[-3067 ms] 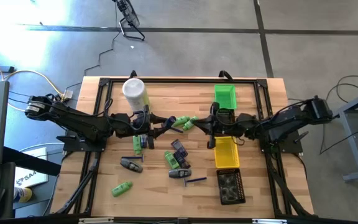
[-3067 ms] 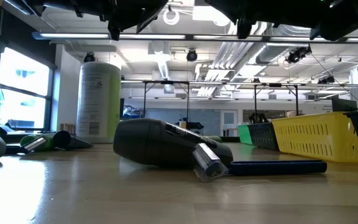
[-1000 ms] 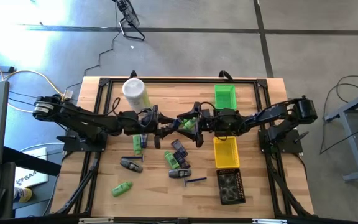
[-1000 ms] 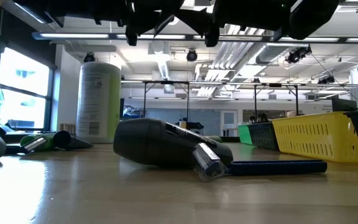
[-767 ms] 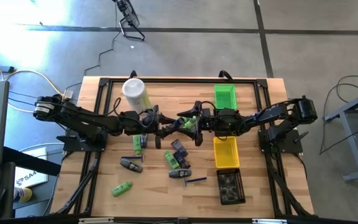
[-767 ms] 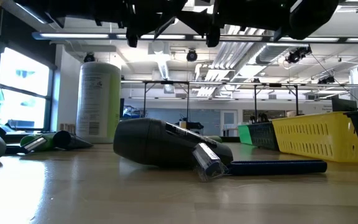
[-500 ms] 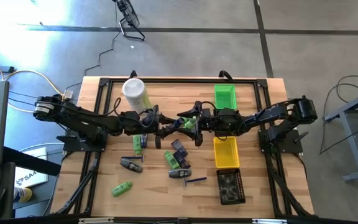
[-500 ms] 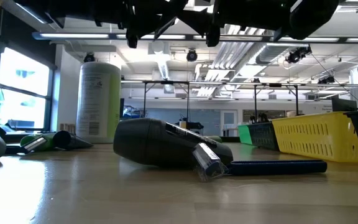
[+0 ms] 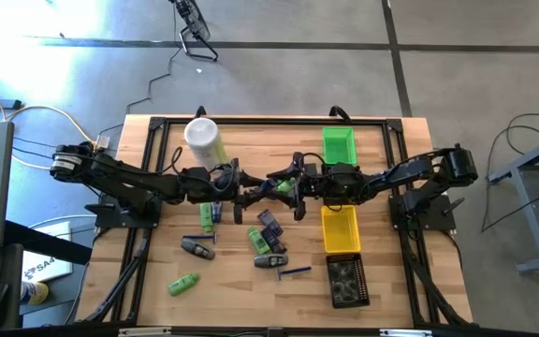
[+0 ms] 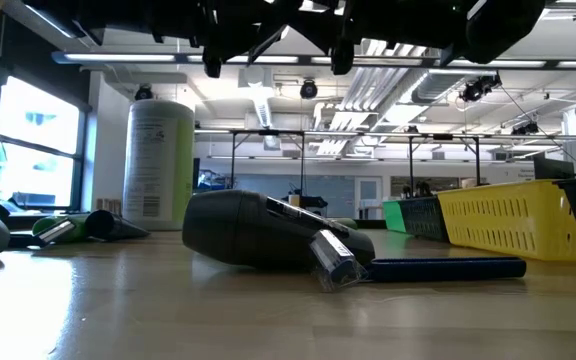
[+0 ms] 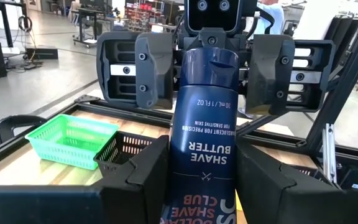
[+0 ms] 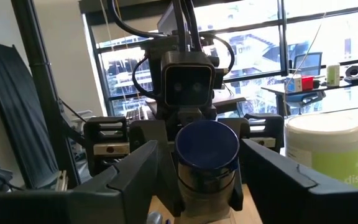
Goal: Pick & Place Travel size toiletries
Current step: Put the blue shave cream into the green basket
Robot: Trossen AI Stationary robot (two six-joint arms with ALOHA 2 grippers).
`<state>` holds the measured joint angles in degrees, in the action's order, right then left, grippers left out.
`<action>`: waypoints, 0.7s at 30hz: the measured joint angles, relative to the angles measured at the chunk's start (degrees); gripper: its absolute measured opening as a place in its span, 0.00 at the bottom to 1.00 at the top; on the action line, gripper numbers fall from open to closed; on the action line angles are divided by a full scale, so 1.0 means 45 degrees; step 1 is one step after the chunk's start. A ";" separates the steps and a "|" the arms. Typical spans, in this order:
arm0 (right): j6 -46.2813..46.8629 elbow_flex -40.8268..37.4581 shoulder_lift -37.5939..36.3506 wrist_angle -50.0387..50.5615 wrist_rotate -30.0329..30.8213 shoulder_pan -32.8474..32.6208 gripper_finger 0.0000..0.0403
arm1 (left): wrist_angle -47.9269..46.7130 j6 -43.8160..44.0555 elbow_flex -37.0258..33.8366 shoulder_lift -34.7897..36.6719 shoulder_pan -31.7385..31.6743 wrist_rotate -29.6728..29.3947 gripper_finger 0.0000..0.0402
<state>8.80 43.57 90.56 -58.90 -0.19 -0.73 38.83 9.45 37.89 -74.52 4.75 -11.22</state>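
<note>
Right, mid-air handover: the left gripper [image 11: 197, 180] clamps the base of a blue tube [image 11: 202, 124], cap aimed at the right gripper [image 12: 207, 180], whose jaws flank that cap, not visibly closed. Best to centre, squeeze firmly, then let the left release. Tube lies level between grippers; beyond the right gripper, green bin [image 9: 338, 143].

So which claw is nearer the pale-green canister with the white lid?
Left. The left claw hangs mid-table near the canister; the right claw meets it from the farther side.

Dark blue shave-butter tube [image 11: 202, 146] held aloft, rest scattered.
</note>
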 joint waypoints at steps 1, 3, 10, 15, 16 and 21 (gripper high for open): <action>-0.0006 0.0000 0.0000 0.0002 0.0000 0.0000 0.52 | 0.0000 0.0000 0.0000 0.0000 0.0000 0.0000 0.38; -0.0011 0.0000 0.0000 0.0002 0.0000 0.0000 0.49 | 0.0000 0.0000 0.0000 0.0000 0.0000 0.0000 0.38; -0.0352 0.0000 0.0000 0.0002 0.0005 0.0000 0.41 | -0.0039 0.0000 0.0000 0.0000 0.0000 0.0000 0.38; -0.0658 0.0000 0.0000 0.0007 0.0005 -0.0002 0.34 | -0.0189 0.0005 0.0000 0.0000 0.0000 0.0000 0.38; -0.0671 -0.0002 0.0000 0.0007 0.0005 0.0000 0.33 | -0.0189 0.0005 0.0000 0.0000 0.0000 0.0002 0.38; -0.0676 -0.0005 0.0000 0.0007 0.0002 -0.0001 0.33 | -0.0194 0.0002 0.0000 0.0000 0.0000 -0.0006 0.38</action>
<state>5.76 43.55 90.56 -58.87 -0.18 -0.74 37.95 9.46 37.89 -74.52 4.75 -11.25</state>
